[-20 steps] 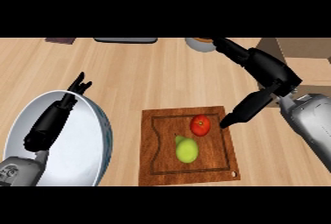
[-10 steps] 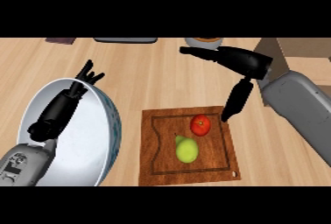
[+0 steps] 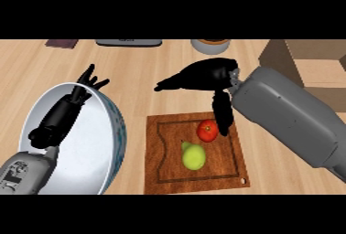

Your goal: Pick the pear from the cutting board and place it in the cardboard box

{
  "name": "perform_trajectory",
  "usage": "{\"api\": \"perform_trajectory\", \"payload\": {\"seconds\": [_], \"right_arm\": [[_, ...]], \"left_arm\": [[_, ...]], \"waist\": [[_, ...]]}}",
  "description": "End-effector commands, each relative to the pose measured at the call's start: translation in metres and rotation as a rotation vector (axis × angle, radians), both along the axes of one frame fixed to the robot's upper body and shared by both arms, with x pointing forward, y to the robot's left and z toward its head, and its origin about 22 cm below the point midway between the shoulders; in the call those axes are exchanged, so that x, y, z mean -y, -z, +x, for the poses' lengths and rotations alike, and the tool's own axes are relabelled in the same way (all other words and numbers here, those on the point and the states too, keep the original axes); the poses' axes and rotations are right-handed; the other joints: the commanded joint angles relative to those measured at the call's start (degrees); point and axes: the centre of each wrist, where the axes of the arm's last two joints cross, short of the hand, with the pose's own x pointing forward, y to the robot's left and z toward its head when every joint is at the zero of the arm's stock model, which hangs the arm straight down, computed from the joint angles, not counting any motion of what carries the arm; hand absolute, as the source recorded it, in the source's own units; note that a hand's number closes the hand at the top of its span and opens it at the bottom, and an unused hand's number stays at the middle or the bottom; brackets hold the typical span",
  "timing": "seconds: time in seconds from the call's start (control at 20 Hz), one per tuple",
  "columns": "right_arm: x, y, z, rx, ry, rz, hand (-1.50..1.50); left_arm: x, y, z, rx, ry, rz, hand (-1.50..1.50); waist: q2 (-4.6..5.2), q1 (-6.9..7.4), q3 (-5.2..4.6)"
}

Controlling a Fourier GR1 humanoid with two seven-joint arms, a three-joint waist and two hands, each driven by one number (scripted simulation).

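Left hand: your left hand [image 3: 67,106] sits over the big bowl [image 3: 101,151] at the left, fingers straight and pointing up. It holds nothing and looks to be resting, so treat it as out of this job.

Cutting board: the board [image 3: 167,170] lies on the counter just right of the bowl. You have two things on it, both untouched as far as you can see.

Pear: the pear [image 3: 193,156] lies near the middle of the board, stem toward the far side. It has not been picked up. Just beyond it to the right sits the tomato [image 3: 207,131], near the pear but not clearly touching it.

Right hand: your right hand [image 3: 206,75] hangs above the far edge of the board, spread wide, fingers out to the left and thumb [image 3: 222,114] hanging down beside the tomato. It holds nothing.

Cardboard box: the box [image 3: 317,59] stands at the far right, partly cut off by the edge, well apart from the pear.

Progress: you are in the reach only. Grasp, lift, carry and drop all remain.
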Motion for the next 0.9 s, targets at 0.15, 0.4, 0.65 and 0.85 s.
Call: {"api": "perform_trajectory", "payload": {"seconds": [0.15, 0.4, 0.65, 0.85], "right_arm": [[-0.059, 0.010, -0.037, 0.067, -0.107, -0.214, -1.50], [-0.091, 0.009, -0.055, 0.065, -0.121, -0.339, -1.50], [-0.092, 0.032, -0.068, 0.038, -0.074, -0.388, -1.50], [-0.098, 0.039, -0.078, 0.032, -0.054, -0.406, -1.50]], "left_arm": [[0.002, 0.015, -0.019, -0.033, -0.009, -0.009, 0.00], [-0.005, -0.012, -0.001, -0.005, -0.015, -0.003, 0.00], [0.003, -0.012, -0.001, -0.010, -0.024, 0.009, 0.00], [-0.013, -0.006, -0.014, -0.007, -0.026, 0.002, 0.00]], "waist": [[-0.39, -1.00, 0.05], [-0.40, -1.60, 0.04], [-0.22, -1.59, 0.06], [-0.20, -1.24, 0.06]]}}
